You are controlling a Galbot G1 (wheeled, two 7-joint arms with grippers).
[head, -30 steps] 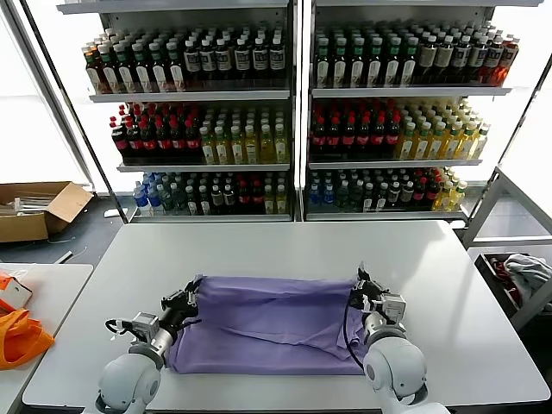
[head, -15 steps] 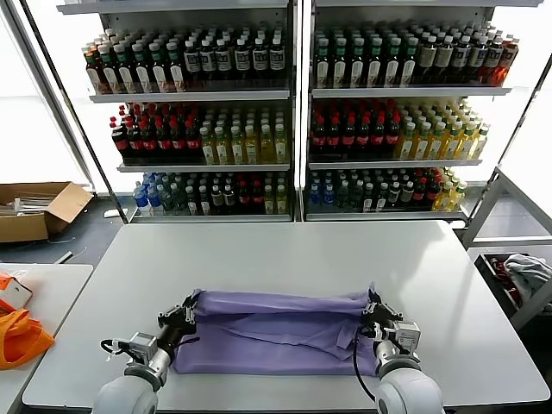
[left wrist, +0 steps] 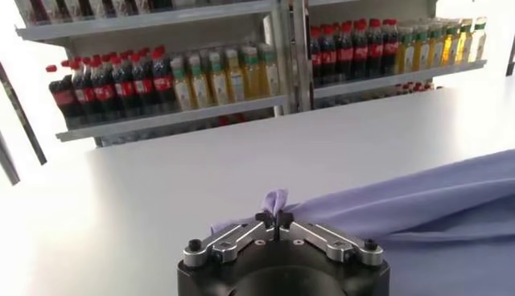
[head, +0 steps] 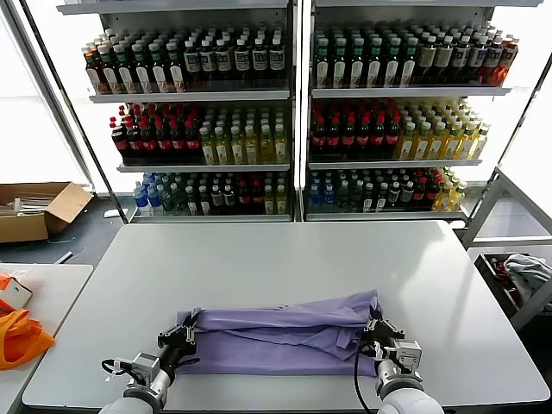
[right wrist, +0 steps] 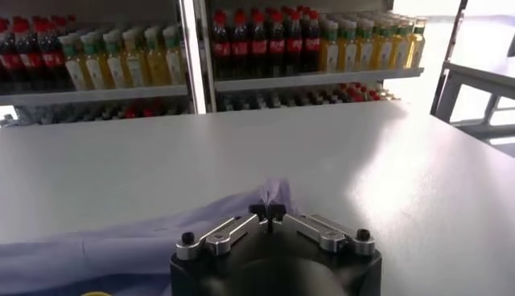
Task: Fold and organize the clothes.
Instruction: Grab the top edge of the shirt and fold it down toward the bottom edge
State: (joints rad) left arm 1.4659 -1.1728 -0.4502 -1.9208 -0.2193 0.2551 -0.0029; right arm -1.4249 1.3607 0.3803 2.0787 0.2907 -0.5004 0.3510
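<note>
Folding is the step in hand: my left gripper [head: 185,330] and my right gripper [head: 376,326] each have their jaws closed on a corner of the far hem of the purple T-shirt [head: 280,338], which lies across the near part of the bench [head: 285,250]. Both wrist views show a small tuft of cloth pinched between the tips. The lifted edge hangs over the lower layer, so I judge the fold roughly half made. Next I should let go of both corners. Whether the layers underneath lie smooth I cannot quite tell. Beyond the pale bench stand shelves of bottles [head: 293,112], with a cardboard box [head: 39,210] on the floor at my left.
</note>
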